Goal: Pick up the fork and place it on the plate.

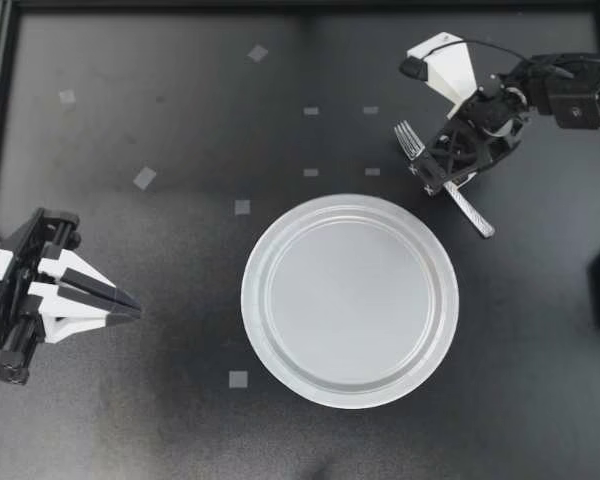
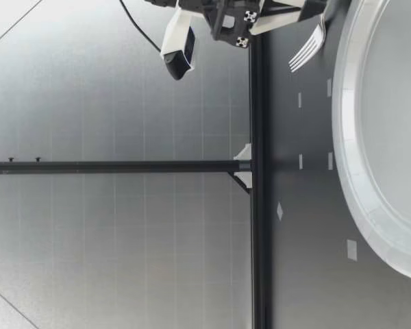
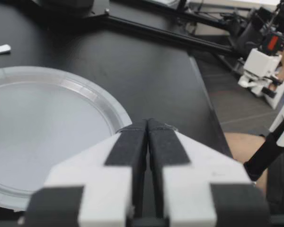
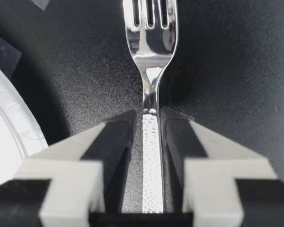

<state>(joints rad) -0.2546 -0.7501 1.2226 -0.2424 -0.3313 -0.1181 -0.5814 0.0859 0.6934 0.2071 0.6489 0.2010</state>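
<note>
While the fork [image 1: 469, 211] is still unclamped, its handle between my right gripper's open fingers, just outside the plate [image 1: 252, 300] rim, grasp judged not yet done, carry and release outstanding; my left gripper [image 1: 132, 306] idle, fingers together, well apart

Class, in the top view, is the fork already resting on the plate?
No, the fork sits beyond the rim of the plate, not yet gripped by my right claw.
</note>
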